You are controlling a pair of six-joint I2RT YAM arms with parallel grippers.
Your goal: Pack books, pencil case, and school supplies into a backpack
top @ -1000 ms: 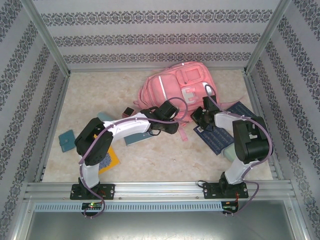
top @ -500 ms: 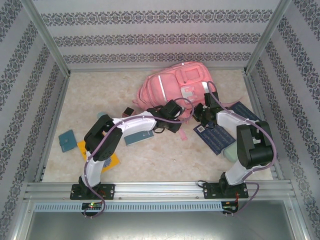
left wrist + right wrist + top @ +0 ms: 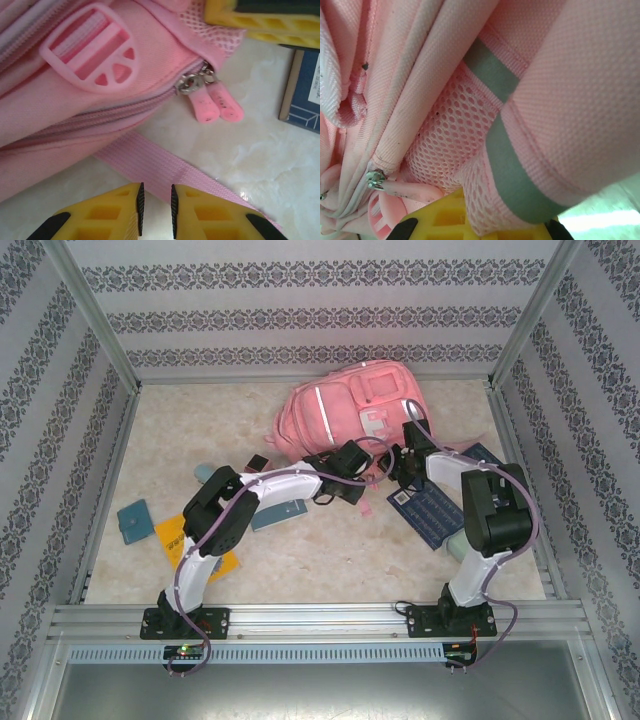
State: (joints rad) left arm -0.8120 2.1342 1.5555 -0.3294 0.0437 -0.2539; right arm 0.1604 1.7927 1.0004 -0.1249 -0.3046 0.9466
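The left gripper (image 3: 155,192) has its yellow fingers drawn to a narrow slit just over a flat pink webbing strap (image 3: 150,162). Whether it pinches the strap I cannot tell. The right gripper (image 3: 403,457) is closed, pressed into the side mesh of the large pink fabric backpack (image 3: 345,405). The backpack lies at the far middle of the beige marbled tabletop (image 3: 300,550). White walls with dark floral bands (image 3: 320,320) enclose the table.

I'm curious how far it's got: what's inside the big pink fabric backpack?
The big pink fabric backpack looks zipped, two pink zipper pulls together; fabric hides its inside.
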